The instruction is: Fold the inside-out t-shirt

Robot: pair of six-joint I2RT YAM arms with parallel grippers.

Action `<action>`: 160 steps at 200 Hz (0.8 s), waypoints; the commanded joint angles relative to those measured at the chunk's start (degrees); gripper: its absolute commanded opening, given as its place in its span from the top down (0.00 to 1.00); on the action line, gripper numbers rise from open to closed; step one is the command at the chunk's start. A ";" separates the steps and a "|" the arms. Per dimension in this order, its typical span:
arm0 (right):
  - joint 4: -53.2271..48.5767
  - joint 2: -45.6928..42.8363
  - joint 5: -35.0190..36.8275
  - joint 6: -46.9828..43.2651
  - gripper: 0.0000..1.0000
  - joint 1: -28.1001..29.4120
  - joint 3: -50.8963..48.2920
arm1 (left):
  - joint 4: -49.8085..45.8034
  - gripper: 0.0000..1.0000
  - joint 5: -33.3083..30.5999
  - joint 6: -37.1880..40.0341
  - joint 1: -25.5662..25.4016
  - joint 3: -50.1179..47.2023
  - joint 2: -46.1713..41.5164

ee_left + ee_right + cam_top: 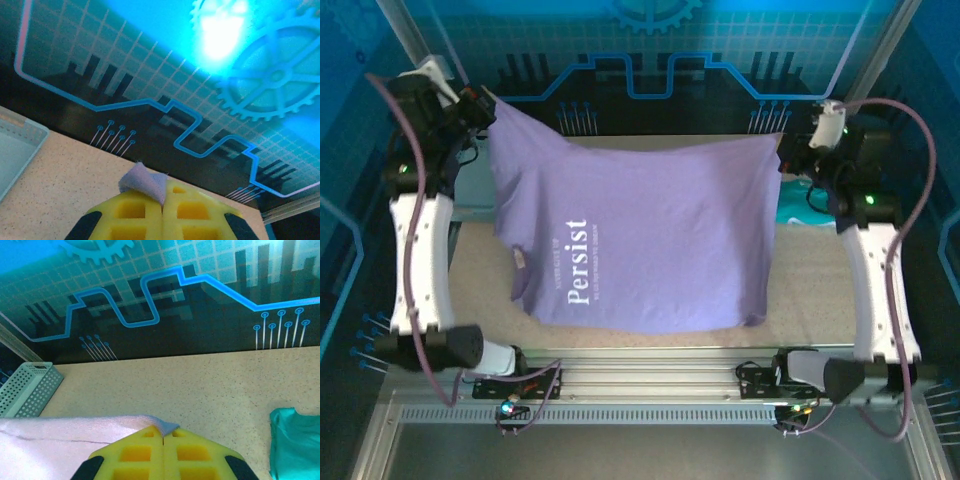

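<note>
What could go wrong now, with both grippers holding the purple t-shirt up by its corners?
The left gripper pinches only a small tip of the t-shirt, so that corner could slip out. The teal garment lies close to the right gripper; laying the t-shirt down might catch or cover it.

Lavender t-shirt (670, 250) with white lettering (578, 262), teal garment (295, 445), speckled beige table (200, 385)

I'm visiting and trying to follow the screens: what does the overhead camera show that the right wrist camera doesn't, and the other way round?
Overhead: the whole t-shirt hanging spread between the left gripper and right gripper, with its Persist lettering. Right wrist: close up, yellow fingers shut on the shirt's edge, plus a mesh basket. Both: the shirt, teal garment and table.
</note>
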 commanded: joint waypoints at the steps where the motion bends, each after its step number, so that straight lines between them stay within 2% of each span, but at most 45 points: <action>1: 7.66 3.13 0.99 1.56 1.00 0.95 9.00 | 4.71 1.00 -0.19 -1.03 -0.34 12.51 3.09; 19: 5.62 5.17 1.01 0.83 1.00 1.42 14.37 | 2.62 1.00 1.14 -1.08 -0.31 20.89 6.07; 37: 3.64 3.65 1.98 -0.13 1.00 1.74 16.27 | 1.62 1.00 1.82 -1.03 -0.34 24.63 5.12; 81: -0.40 -8.62 6.38 -2.41 1.00 1.73 14.00 | 4.51 1.00 1.48 -0.25 -0.34 19.83 -7.87; 116: -5.39 -17.72 7.59 -3.65 1.00 1.74 16.13 | 5.31 1.00 0.04 1.58 -0.34 17.71 -18.20; 160: -11.10 -21.38 8.42 -5.34 1.00 1.73 23.33 | 5.80 1.00 -0.37 2.55 -0.34 19.24 -22.53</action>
